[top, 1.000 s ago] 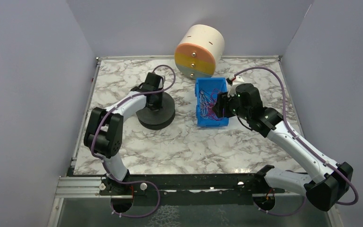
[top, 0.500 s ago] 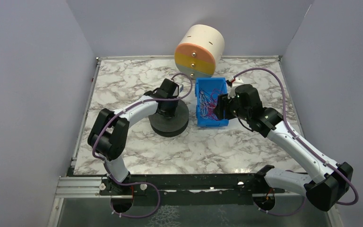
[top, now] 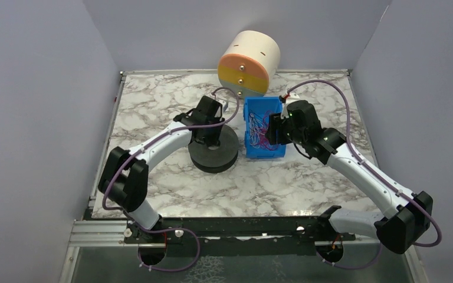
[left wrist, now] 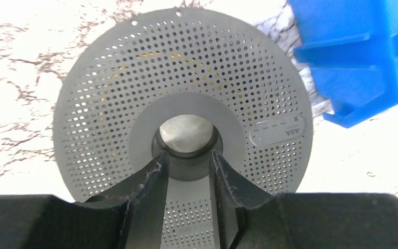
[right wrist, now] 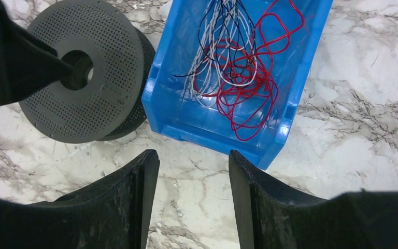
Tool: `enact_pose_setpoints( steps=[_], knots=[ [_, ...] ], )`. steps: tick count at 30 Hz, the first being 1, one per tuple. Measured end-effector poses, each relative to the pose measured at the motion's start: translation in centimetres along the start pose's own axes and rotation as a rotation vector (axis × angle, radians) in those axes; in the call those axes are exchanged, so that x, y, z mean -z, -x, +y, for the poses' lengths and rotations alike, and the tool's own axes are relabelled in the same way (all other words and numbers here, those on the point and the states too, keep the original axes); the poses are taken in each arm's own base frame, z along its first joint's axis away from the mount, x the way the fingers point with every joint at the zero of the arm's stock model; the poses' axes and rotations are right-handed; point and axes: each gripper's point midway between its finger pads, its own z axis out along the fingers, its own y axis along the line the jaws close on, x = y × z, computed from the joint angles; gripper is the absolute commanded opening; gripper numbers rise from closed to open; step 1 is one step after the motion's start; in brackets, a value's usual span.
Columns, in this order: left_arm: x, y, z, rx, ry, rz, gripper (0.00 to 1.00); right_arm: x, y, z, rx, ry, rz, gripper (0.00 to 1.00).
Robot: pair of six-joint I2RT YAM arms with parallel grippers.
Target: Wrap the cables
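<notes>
Spool (top: 217,158), released by left tool (left wrist: 189,168), shifted right toward bin (top: 263,147).

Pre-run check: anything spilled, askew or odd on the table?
Nothing stands out. The thin red, white and dark wires lie loosely tangled inside the blue plastic bin, none seen over its rim. The grey perforated spool lies flat beside the bin, the left gripper opening just above its hub.

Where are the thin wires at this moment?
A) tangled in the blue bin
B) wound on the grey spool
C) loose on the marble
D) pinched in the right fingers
A: the cables lie tangled inside the blue bin, beside the spool.
</notes>
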Motion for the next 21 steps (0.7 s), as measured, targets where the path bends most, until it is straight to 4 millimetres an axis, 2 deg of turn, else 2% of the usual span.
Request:
enact_pose_setpoints(
  steps=[5, 10, 13, 17, 21],
  knots=[
    [3.1, 2.0, 0.2, 0.004, 0.014, -0.099, 0.47, -0.7, -0.2, -0.3, -0.006, -0.026, 0.01, 0.56],
    [7.1, 4.0, -0.2, 0.016, -0.009, -0.213, 0.52, -2.2, -0.7, -1.0, -0.005, -0.076, 0.042, 0.5],
    [9.5, 4.7, -0.5, 0.029, -0.035, -0.286, 0.59, -3.3, 0.1, -1.1, 0.002, -0.099, 0.042, 0.5],
    [11.6, 4.2, -0.8, 0.034, -0.067, -0.349, 0.65, -5.0, 1.9, -0.9, 0.021, -0.117, 0.024, 0.5],
    [12.5, 3.4, -0.9, 0.031, -0.088, -0.393, 0.72, -7.7, 2.9, -1.1, 0.034, -0.136, 0.037, 0.5]
  ],
)
